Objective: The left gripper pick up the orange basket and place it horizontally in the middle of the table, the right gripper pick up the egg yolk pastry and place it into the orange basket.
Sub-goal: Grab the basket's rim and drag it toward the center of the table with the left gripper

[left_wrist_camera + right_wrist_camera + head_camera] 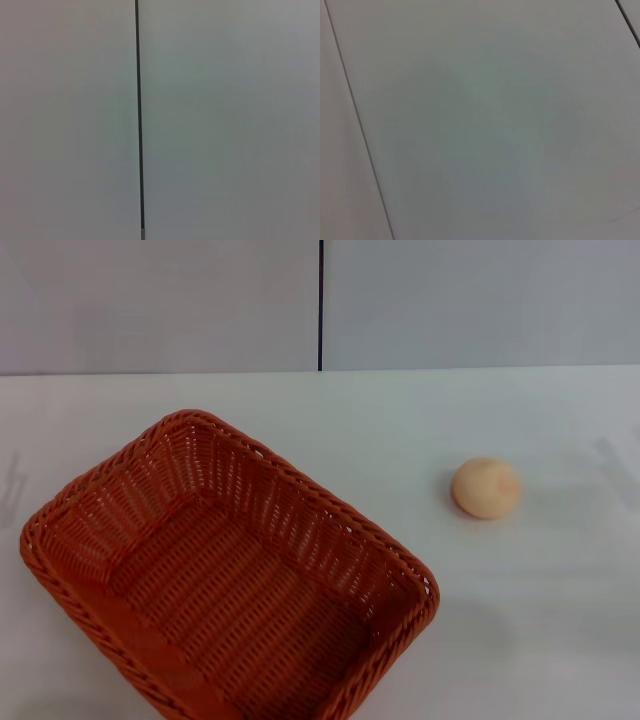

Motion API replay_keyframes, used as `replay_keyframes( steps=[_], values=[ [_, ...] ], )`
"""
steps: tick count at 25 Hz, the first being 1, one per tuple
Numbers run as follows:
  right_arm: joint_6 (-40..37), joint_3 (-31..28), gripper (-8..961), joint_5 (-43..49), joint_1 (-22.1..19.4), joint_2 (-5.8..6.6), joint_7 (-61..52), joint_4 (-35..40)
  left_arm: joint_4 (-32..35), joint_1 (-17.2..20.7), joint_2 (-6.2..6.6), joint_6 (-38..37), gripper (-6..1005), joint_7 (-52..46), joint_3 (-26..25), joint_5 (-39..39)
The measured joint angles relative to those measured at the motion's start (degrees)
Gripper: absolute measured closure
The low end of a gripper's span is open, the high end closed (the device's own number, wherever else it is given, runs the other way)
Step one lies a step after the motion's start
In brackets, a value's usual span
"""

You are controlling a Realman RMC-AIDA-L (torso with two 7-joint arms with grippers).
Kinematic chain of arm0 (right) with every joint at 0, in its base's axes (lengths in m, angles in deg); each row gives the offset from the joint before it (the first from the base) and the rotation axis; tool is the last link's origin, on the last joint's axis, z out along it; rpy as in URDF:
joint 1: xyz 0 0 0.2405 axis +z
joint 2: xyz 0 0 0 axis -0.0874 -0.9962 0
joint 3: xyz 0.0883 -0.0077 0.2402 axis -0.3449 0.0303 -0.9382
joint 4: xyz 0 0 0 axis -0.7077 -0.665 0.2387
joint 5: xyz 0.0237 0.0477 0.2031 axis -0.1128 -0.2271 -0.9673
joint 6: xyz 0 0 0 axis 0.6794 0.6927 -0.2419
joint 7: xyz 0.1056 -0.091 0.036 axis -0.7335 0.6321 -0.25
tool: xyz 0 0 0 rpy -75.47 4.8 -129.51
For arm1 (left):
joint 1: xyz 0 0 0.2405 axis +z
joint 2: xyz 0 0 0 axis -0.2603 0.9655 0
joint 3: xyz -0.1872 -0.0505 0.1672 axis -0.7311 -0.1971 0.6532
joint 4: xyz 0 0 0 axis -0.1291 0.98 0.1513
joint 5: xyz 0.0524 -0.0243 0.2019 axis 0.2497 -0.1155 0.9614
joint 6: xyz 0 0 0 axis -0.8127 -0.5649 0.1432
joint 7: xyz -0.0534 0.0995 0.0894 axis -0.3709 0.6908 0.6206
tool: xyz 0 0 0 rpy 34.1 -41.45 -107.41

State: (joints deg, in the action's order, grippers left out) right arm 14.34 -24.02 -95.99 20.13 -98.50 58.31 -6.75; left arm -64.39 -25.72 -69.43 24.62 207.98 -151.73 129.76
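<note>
1. Neither gripper is seen in any view, so finger state cannot be told.
2. Basket (pixel 225 575) is set askew on table (pixel 540 640), front-left.
3. Pastry (pixel 486 488) is set apart, to its right.

Orange basket (pixel 225 575) shows woven wicker-style strands with a braided rim; the egg yolk pastry (pixel 486 488) looks matt and smooth; white desk (pixel 520 620) smooth, faintly sheened.

Both arms out of sight
</note>
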Motion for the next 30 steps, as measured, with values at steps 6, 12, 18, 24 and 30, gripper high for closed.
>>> replay_keyframes(
  steps=[6,12,18,24,30],
  values=[
    [-0.18,-0.11,299,0.09,0.07,-0.08,0.07,-0.04,0.03,-0.19,0.0,0.32,288,0.0,0.72,-0.01],
    [-0.71,-0.14,298,0.08,0.47,-0.08,0.08,-0.1,0.03,-0.44,0.0,0.49,288,0.0,0.82,-0.01],
    [-1.31,-0.15,298,-0.13,1.18,-0.12,-0.03,-0.09,-4.43,-0.56,0.43,2.19,289,-1.9,6.36,0.01],
    [-2.35,0.0,298,-0.09,1.32,-0.17,0.04,-0.09,-13.78,-0.41,0.59,-0.43,289,-11.23,11.85,0.09],
    [-3.63,0.0,299,-0.07,1.4,-0.17,0.08,-0.09,-33.55,1.04,1.35,-9.19,290,-32.47,22.71,3.37]
  ],
)
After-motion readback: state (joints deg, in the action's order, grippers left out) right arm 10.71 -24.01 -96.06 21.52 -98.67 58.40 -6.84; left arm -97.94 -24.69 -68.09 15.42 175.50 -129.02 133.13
